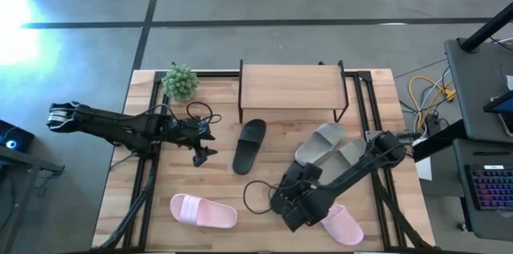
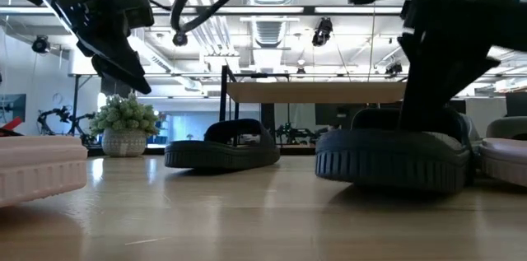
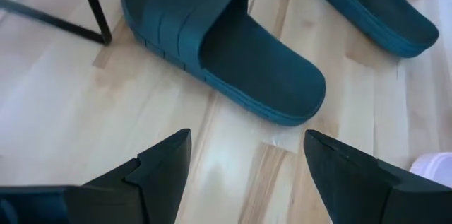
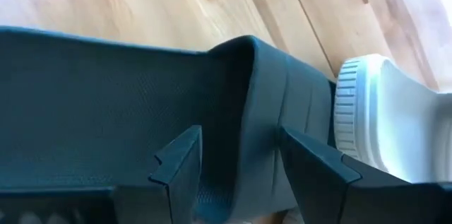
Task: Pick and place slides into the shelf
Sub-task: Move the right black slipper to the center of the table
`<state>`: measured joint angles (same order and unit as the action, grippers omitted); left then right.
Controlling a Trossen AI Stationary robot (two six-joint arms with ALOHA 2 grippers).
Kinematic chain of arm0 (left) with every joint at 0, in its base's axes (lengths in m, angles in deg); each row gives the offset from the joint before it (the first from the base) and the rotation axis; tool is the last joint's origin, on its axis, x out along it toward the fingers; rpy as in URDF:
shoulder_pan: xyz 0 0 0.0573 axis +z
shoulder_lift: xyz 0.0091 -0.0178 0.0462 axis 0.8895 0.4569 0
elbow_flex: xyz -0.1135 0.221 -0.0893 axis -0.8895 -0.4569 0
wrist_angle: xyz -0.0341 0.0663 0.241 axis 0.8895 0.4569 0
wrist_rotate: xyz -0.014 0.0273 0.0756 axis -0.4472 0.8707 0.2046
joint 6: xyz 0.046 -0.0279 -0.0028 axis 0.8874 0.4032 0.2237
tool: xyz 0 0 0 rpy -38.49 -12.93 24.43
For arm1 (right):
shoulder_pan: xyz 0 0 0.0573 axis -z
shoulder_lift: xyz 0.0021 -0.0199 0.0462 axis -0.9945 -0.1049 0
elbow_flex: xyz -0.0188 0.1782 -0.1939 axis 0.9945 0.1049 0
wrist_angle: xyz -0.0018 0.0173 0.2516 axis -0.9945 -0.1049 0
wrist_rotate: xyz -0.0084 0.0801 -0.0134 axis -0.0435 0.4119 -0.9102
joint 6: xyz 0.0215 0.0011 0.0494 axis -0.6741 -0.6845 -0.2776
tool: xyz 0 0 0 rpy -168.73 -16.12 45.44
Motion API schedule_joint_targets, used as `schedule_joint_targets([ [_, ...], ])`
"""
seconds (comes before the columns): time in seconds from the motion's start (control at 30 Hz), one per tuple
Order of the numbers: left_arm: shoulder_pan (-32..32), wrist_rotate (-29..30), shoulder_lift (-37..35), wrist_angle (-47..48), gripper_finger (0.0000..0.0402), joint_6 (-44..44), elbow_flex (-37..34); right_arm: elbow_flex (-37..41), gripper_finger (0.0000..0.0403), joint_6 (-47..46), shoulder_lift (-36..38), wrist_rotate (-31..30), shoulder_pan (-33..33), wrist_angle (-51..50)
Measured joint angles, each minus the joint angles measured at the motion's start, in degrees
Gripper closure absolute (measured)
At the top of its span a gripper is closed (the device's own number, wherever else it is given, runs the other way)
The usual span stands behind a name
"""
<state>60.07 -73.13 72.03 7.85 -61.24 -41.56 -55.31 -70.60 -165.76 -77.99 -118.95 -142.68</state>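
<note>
Nearest the front edge, the right gripper [image 1: 295, 203] is straddling the strap of a black slide [image 4: 106, 104], one finger on each side, between a pink slide [image 1: 203, 211] and another pink slide [image 1: 343, 223]. Farther back, the left gripper [image 1: 202, 140] is hovering spread open beside the second black slide [image 1: 249, 145]. The grey-white pair [image 1: 330, 148] is lying near the shelf [image 1: 290, 86], which is standing at the table's far edge.

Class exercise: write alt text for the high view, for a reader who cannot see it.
Seen from above, a wooden table holds a low wood-topped shelf at the back, one black slide sandal in front of it, and a pale grey pair to its right. The left hand hovers open beside the black sandal; the right hand is low between two pink sandals.
</note>
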Motion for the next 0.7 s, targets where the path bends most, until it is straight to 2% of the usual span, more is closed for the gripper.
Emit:
schedule_joint_targets([
  [0.17, 0.00, -0.13, 0.20, -0.04, 0.0141, 0.18, -0.04, -1.70, 0.0226, 0.29, -1.35, 0.05, 0.93, -0.79],
  [0.27, 0.00, -0.22, 0.11, 0.14, 0.0141, 0.16, -0.07, -2.20, 0.0244, -1.72, -1.34, -1.16, 1.39, -3.10],
  [0.43, 0.00, -0.28, 0.46, -0.06, 0.0141, 0.22, -0.13, -1.95, 0.0298, -6.39, -1.24, -2.27, 1.59, -8.96],
  [0.63, 0.00, -0.32, 0.98, -0.06, 0.0141, 0.18, -0.15, -1.97, 0.0374, -7.27, -1.22, -0.22, 1.92, -9.28],
  [0.7, 0.00, -0.32, 0.96, -0.13, 0.0141, 0.14, -0.15, -2.71, 0.0388, -6.78, -1.22, 0.33, 1.94, -9.45],
])
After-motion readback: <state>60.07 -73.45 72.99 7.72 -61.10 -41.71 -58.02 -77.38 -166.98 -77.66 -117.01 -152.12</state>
